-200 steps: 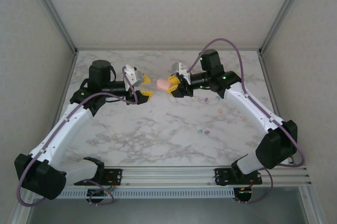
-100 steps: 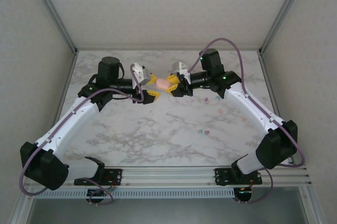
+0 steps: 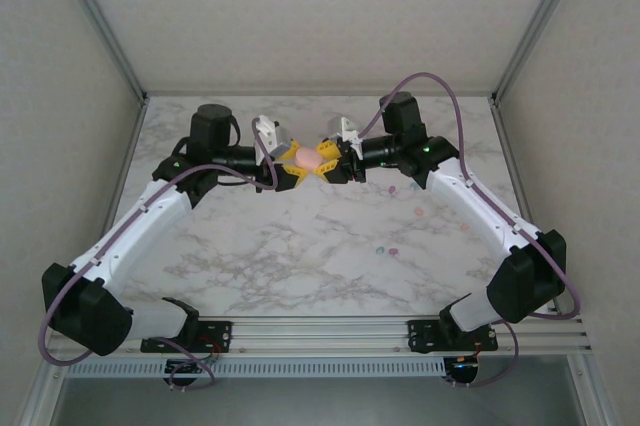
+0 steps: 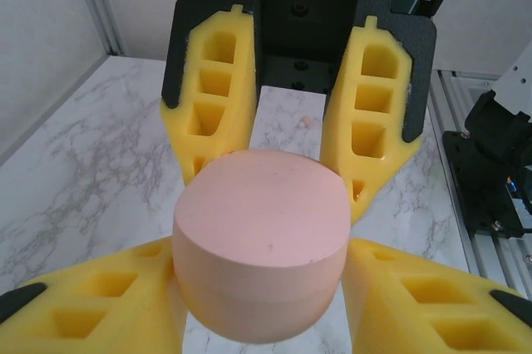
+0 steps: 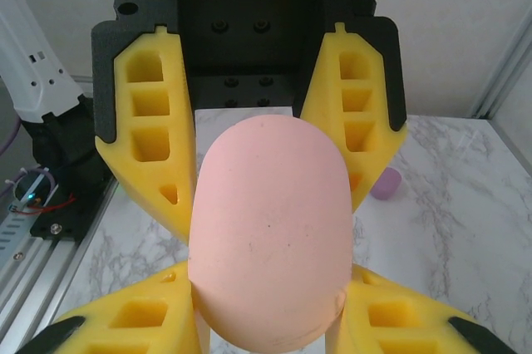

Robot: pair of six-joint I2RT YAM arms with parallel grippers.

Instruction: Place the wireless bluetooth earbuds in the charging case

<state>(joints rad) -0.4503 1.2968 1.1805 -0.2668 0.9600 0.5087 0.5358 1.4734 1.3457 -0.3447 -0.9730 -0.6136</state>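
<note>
Loose earbuds [image 3: 394,250] dot the marble table [image 3: 250,246], right of centre. Farther back, above the table, right gripper [image 3: 326,162] clamps the pink case [image 3: 308,159], and left gripper has its fingers around it, not yet closed.

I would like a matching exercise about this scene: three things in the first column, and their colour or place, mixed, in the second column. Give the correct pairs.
1. pink charging case
2. purple earbud
3. left gripper's fingers

a. yellow
b. lying on the marble table
c. clamped in mid-air

Pairs: 1-c, 2-b, 3-a.
</note>
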